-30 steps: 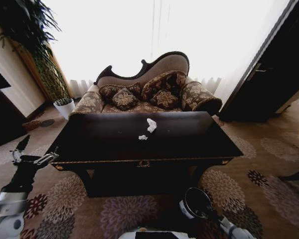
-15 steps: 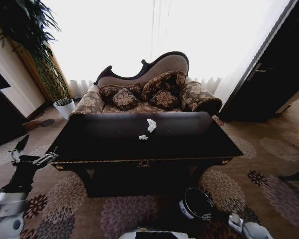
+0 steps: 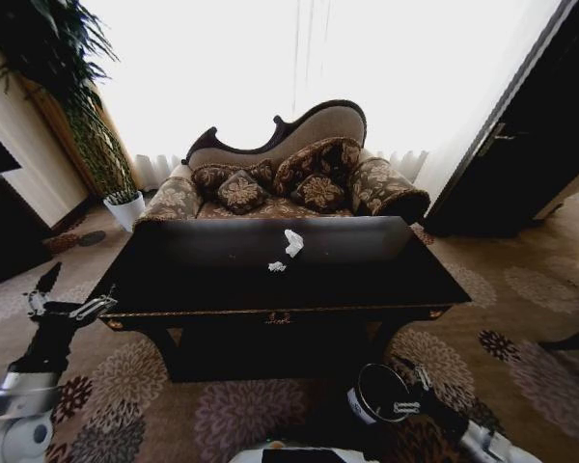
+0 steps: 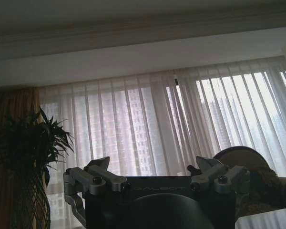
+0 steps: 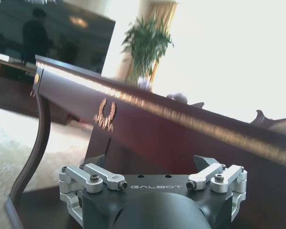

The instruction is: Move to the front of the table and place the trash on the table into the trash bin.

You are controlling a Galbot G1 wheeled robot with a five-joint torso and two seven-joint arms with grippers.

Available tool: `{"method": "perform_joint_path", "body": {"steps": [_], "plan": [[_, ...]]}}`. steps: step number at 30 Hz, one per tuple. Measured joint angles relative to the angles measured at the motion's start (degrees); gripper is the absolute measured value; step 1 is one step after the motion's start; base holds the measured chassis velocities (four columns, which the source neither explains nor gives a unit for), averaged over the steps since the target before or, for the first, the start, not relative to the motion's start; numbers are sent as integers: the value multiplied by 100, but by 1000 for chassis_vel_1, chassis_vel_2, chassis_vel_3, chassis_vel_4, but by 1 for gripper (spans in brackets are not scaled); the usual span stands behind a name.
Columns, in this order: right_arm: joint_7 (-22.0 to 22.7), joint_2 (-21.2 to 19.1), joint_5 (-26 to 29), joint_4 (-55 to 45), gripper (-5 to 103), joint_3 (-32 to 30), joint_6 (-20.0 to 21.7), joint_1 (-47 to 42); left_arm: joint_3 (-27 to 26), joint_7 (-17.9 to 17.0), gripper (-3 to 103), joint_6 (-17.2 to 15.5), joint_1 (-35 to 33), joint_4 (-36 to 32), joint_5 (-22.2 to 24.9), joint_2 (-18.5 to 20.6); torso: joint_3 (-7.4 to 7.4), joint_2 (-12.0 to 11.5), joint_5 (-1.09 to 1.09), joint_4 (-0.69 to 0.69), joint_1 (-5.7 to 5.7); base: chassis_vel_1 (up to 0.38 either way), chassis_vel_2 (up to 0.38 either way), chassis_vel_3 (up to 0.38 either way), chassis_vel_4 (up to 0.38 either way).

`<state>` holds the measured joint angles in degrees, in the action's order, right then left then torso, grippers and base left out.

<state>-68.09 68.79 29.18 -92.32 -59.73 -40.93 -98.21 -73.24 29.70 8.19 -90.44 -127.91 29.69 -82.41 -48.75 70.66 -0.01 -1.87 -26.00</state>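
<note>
- The glossy black desk with its gold edge trim stood square in front of me, its long front edge facing me and a small gold emblem at the middle of that edge.
- Two white paper wads lay on the desk top near its middle: the larger wad sat toward the far edge, and the smaller wad lay just beside it, nearer to me.
- The black trash bin stood on the patterned carpet in front of the desk, low on my right, with its round mouth open upward.
- My right jaws hung just beside the bin's rim on its right side, spread apart and pinching nothing; from the right wrist, those right jaws faced the desk's front edge and emblem from below the level of the top.
- My left jaws were raised off the desk's left front corner, apart from it, spread and empty; from the left wrist, those left jaws pointed up toward the sheer curtains.
- A patterned sofa with cushions stood behind the desk, and a potted plant in a white pot stood off to the far left.
</note>
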Motion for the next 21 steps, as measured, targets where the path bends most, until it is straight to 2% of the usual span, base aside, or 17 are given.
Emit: {"method": "perform_joint_path", "body": {"steps": [7,10,14,16,18,19,20,21], "plan": [[-251,-36,544,-527,100,-535,6,-141,100,2,100,3,43,10,-69,-55,0,0,0,1,0,0,0,0,0],[-458,-223,836,-577,100,-904,32,-141,115,3,100,4,57,30,-93,-63,0,0,1,1,0,0,0,0,0],[-478,-371,1088,-582,100,-1088,71,-130,119,4,100,5,65,43,-96,-53,0,0,0,1,0,0,0,0,0],[-314,-424,1204,-602,100,-1093,86,-126,123,4,100,5,69,48,-99,-49,0,0,1,1,0,0,0,0,0],[461,-538,1347,-680,100,-876,80,-103,139,4,100,5,74,63,-116,-47,0,0,0,0,0,0,0,0,0],[1049,-597,1382,-763,100,-669,64,-76,151,4,100,5,75,65,-123,-48,0,0,0,0,0,0,0,0,0],[1049,-597,1382,-763,100,-669,64,-76,151,4,100,5,75,65,-123,-48,0,0,0,0,0,0,0,0,0],[1995,-687,1383,-931,100,-302,58,-21,168,3,100,5,75,65,-129,-52,0,0,0,0,0,0,0,0,0]]}}
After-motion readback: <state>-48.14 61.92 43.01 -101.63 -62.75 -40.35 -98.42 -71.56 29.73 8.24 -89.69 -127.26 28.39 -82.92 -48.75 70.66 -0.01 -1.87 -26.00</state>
